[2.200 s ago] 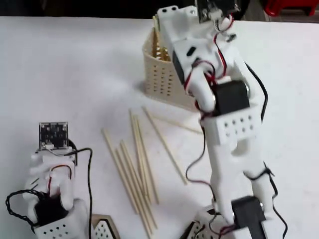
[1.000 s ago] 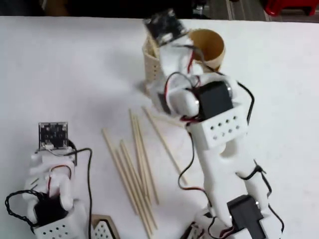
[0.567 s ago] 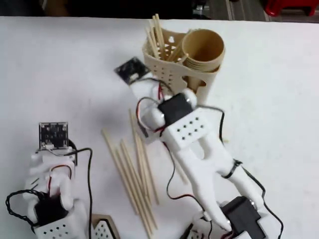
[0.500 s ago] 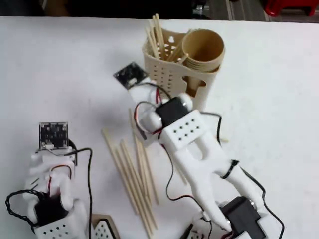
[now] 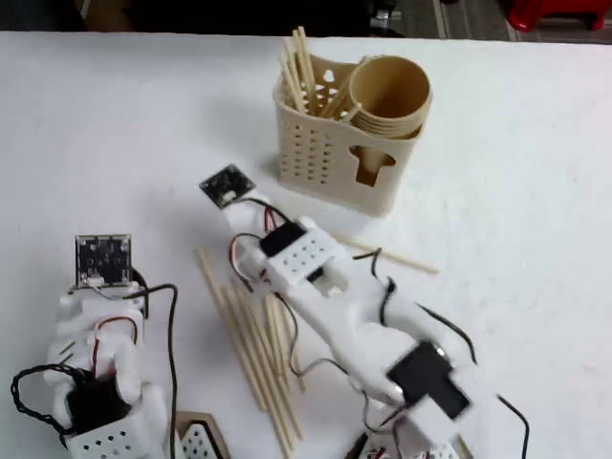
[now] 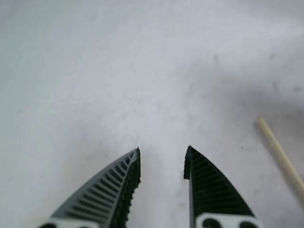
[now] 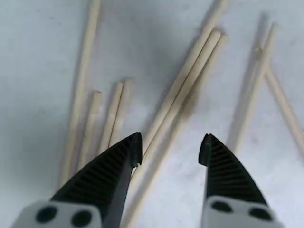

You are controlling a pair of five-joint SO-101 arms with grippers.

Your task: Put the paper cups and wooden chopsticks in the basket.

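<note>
The white plastic right arm (image 5: 354,320) with red and black wires lies stretched out low, its black ridged right gripper (image 7: 171,142) pointing down with jaws apart, while the white plastic left arm (image 5: 100,363) sits folded back, its black ridged left gripper (image 6: 163,156) showing a small gap between the jaws.

The right arm (image 5: 354,316) has swung back from the basket (image 5: 325,163) and come down low over the loose chopsticks (image 5: 253,335). Its gripper (image 7: 171,142) now hangs open just above them.
</note>
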